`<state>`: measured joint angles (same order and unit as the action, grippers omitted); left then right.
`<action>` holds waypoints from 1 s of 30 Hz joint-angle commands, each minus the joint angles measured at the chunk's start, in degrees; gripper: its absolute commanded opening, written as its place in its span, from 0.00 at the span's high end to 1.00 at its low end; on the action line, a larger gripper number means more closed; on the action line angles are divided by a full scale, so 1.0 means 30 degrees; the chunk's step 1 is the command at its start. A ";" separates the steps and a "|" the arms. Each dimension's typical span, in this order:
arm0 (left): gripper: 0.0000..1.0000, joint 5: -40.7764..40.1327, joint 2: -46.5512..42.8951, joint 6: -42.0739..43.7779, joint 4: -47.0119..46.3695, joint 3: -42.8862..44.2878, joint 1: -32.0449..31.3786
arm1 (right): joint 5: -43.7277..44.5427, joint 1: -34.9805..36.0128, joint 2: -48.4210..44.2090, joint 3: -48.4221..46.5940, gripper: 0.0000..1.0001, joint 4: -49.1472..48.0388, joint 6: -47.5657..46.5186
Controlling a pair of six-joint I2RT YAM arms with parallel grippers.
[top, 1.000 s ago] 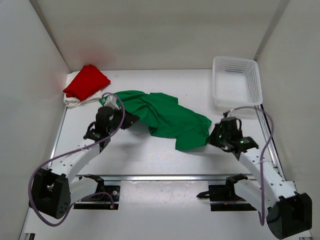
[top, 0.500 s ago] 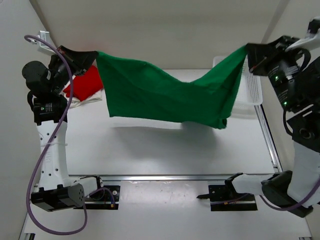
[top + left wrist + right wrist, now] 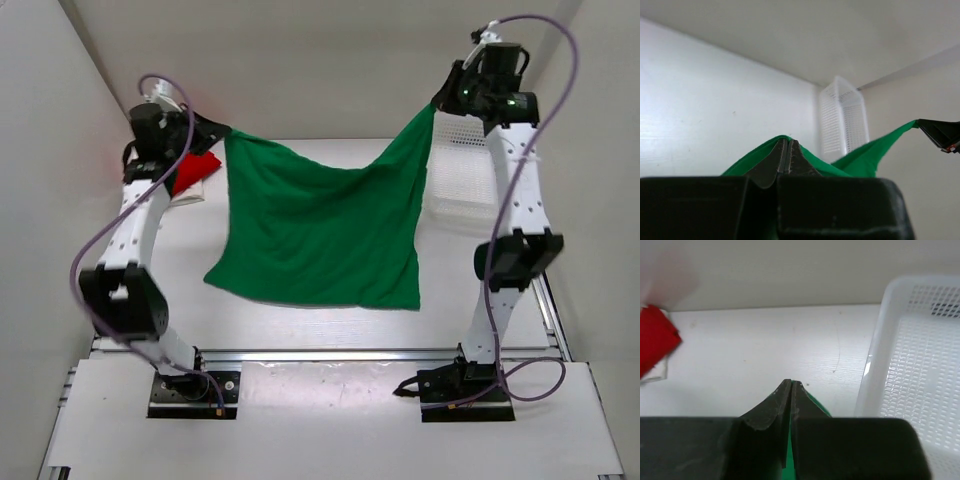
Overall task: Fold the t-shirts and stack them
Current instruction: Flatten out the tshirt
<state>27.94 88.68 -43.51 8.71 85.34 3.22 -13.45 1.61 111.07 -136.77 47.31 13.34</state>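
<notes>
Hanging above the table (image 3: 300, 328), the green shirt (image 3: 320, 235) is pinched at its top corners by the left tool (image 3: 224, 133) and right tool (image 3: 438, 102). Spreading is judged underway, so laying it flat is called for next.

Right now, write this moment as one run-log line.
left gripper: shut on green t-shirt | right gripper: shut on it | state: stretched between both

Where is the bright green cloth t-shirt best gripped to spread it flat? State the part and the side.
Probably its two upper corners, each from its own outer side: the bright green cloth t-shirt hangs spread between the left gripper and the right gripper, both shut on those corners, with a shallow sag in the top edge.
</notes>
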 commanded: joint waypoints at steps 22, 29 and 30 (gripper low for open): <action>1.00 -0.1285 0.1589 -0.2052 -0.1407 0.6922 0.2763 | -0.2696 -0.2560 -0.4878 0.3762 1.00 -0.6688 0.2265; 1.00 -0.4622 -0.3688 0.0758 -0.2697 -0.4472 0.1359 | 0.0115 -0.1065 -1.3607 2.2127 1.00 -1.1022 0.1966; 1.00 -0.5004 -0.4475 0.0820 -0.3191 -0.6570 0.1299 | 0.0235 -0.1005 -1.4948 2.4908 1.00 -1.1401 0.2635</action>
<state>18.61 81.01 -45.30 1.19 75.40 8.71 -17.12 -2.55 73.25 -76.12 16.01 20.67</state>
